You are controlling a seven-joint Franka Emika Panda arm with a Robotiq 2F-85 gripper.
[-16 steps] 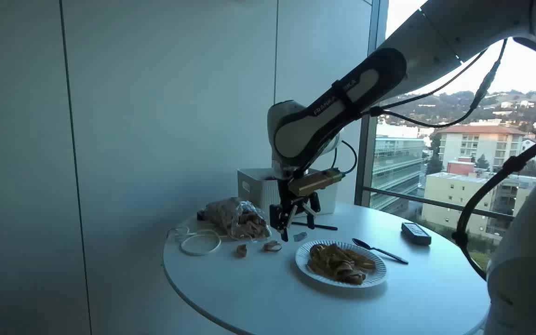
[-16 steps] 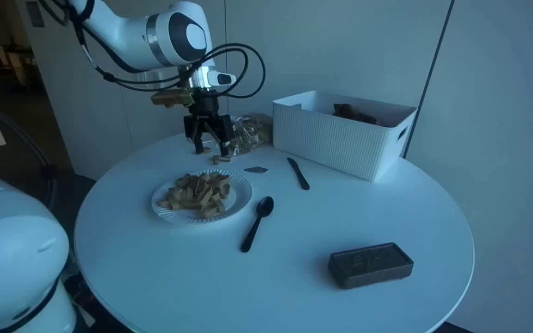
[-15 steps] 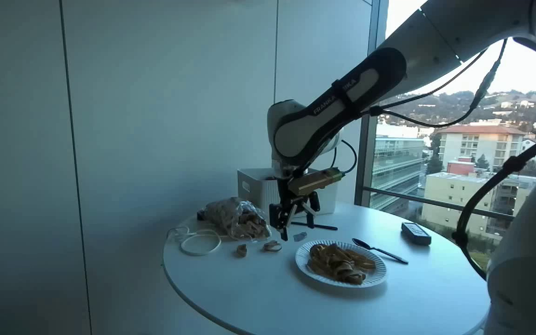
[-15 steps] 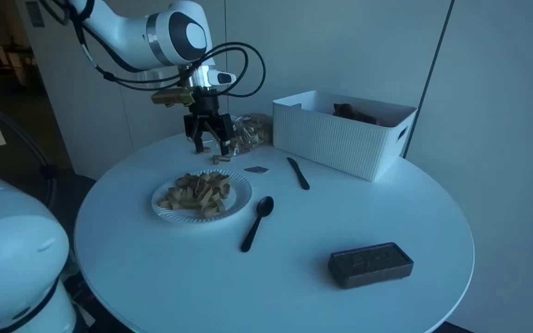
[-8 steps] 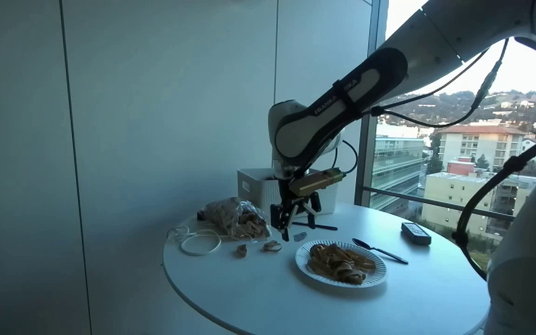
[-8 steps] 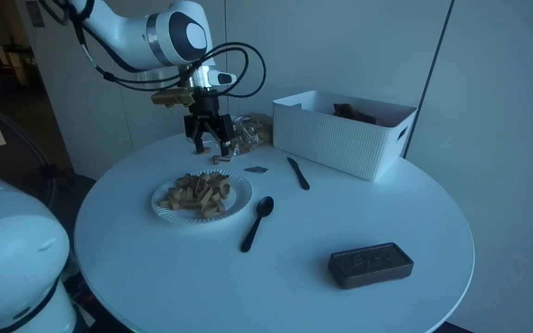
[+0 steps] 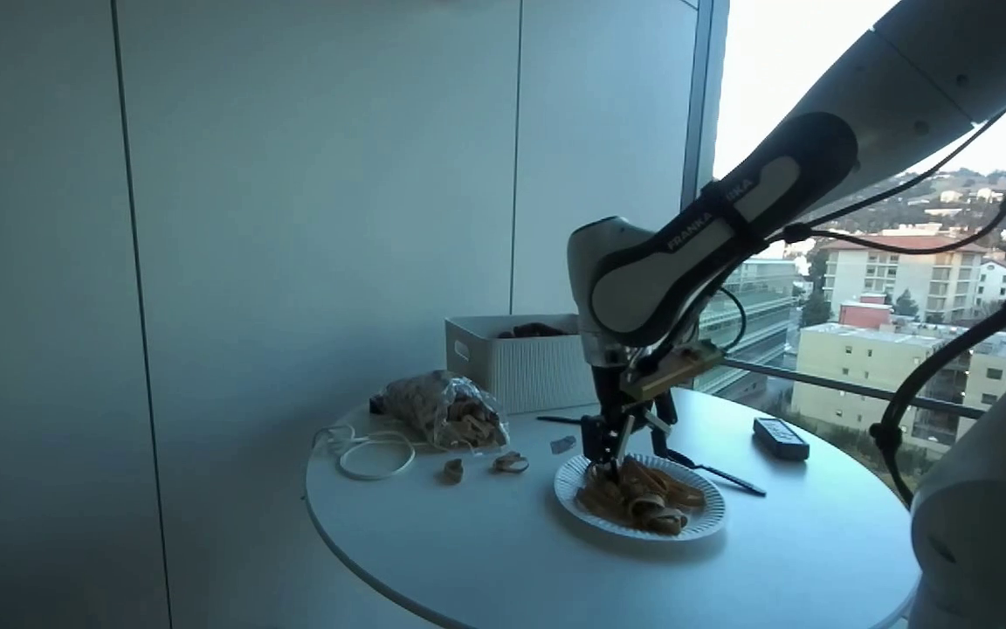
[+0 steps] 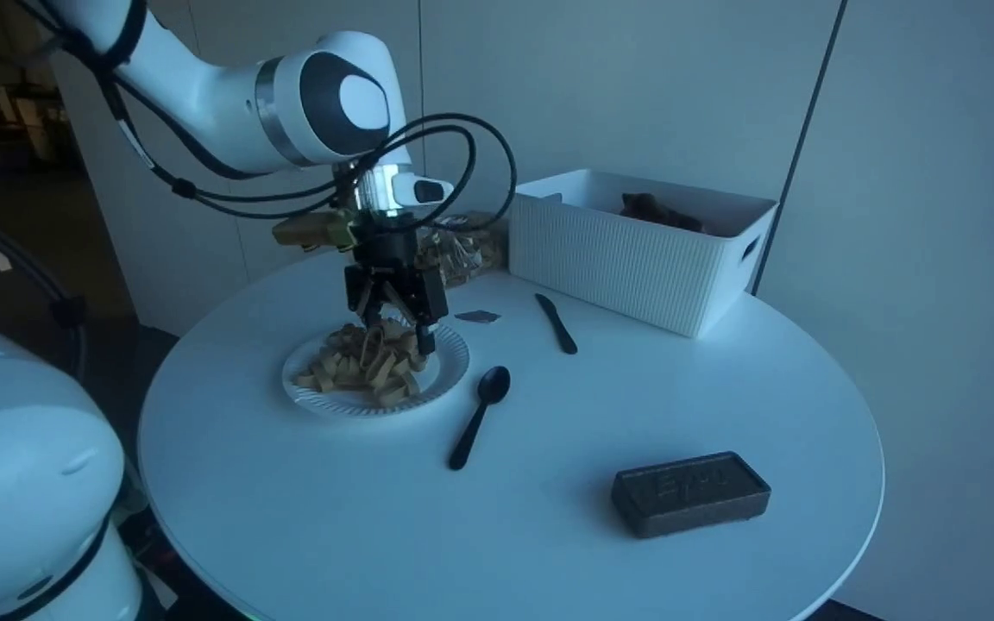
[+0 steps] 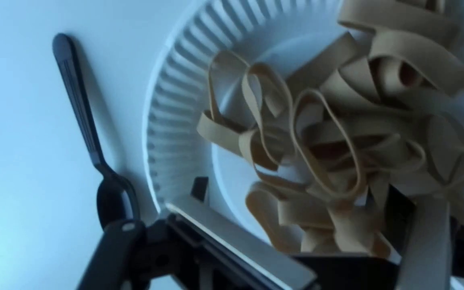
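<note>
My gripper [image 7: 634, 459] is open and low over a white paper plate [image 7: 566, 496]; it also shows in an exterior view [image 8: 399, 335]. The plate holds a tangled heap of tan, ribbon-like loops [image 9: 328, 137]. In the wrist view the open fingers [image 9: 298, 199] straddle the near part of the heap. One fingertip is over the plate's ridged rim [image 9: 171, 125] side, the other is at the loops. I cannot tell whether the fingertips touch the loops. A black spoon [image 9: 79, 96] lies beside the plate; it shows in both exterior views too [image 8: 480, 414].
A white bin [image 8: 626, 267] with dark things inside stands near the wall. A clear bag [image 7: 446, 411] of tan loops lies beside it. Loose tan loops [image 7: 512, 462], a white cable [image 7: 376, 459], a black knife [image 8: 559, 326], a grey scrap [image 8: 478, 316] and a dark block [image 8: 691, 496] lie on the table.
My gripper has moved from over the table near the loose loops and bag to over the plate, and has come lower. It stays open. The things on the table have not visibly moved.
</note>
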